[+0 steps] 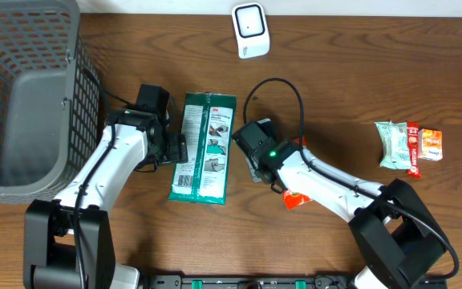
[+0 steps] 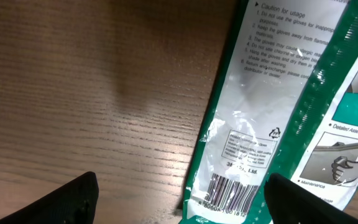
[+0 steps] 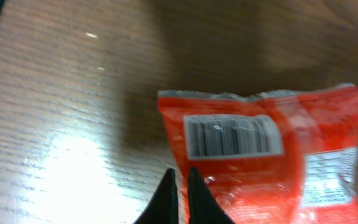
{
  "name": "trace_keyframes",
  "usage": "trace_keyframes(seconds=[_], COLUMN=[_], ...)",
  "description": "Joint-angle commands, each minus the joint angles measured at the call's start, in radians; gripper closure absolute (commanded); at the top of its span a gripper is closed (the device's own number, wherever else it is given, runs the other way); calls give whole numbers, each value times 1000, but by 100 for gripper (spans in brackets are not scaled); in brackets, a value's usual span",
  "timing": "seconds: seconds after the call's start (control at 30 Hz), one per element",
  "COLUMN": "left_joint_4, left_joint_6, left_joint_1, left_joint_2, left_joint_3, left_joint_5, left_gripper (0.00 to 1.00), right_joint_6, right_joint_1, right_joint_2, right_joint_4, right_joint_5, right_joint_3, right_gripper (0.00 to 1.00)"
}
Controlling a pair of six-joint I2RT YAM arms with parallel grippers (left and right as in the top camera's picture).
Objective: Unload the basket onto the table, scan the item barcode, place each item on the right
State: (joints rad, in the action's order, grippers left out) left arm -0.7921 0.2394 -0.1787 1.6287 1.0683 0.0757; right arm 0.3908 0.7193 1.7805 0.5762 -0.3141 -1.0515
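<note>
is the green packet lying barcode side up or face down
Barcode side up. The green packet lies flat on the table, and the left wrist view shows its printed barcode facing the camera.

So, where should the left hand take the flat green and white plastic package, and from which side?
Probably by its thin left edge near the barcode, coming from the left. The flat green and white plastic package lies flat on the wooden table, and the open left hand stands beside that edge.
</note>
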Motion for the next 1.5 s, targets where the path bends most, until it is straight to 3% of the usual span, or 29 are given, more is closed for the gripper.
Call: trace_keyframes(seconds=[0.0, 0.17, 0.3, 0.43, 1.03, 1.23, 1.47], left_joint_4=[-3, -3, -3, -3, -3, -3, -3], left_joint_6=[2, 3, 2, 3, 3, 3, 3], left_joint_1=[0, 0, 0, 0, 0, 0, 0], left_joint_2=[-1, -1, -1, -1, -1, -1, -1], left_joint_3=[4, 4, 4, 4, 4, 4, 4], left_joint_5=[-9, -9, -9, -9, -9, -9, -9], left_gripper=[14, 14, 14, 14, 14, 14, 14], right_joint_6=[16, 5, 5, 5, -12, -56, -55], right_joint_1=[-30, -83, -148, -212, -225, -225, -224], right_joint_2=[-33, -76, -72, -59, -34, -91, -159], right_joint_4=[61, 188, 235, 245, -25, 76, 205], right_joint_5=[47, 87, 114, 155, 170, 179, 341], right_joint_3=[-109, -192, -188, -157, 64, -40, -107], right_gripper=[92, 85, 98, 99, 99, 98, 97])
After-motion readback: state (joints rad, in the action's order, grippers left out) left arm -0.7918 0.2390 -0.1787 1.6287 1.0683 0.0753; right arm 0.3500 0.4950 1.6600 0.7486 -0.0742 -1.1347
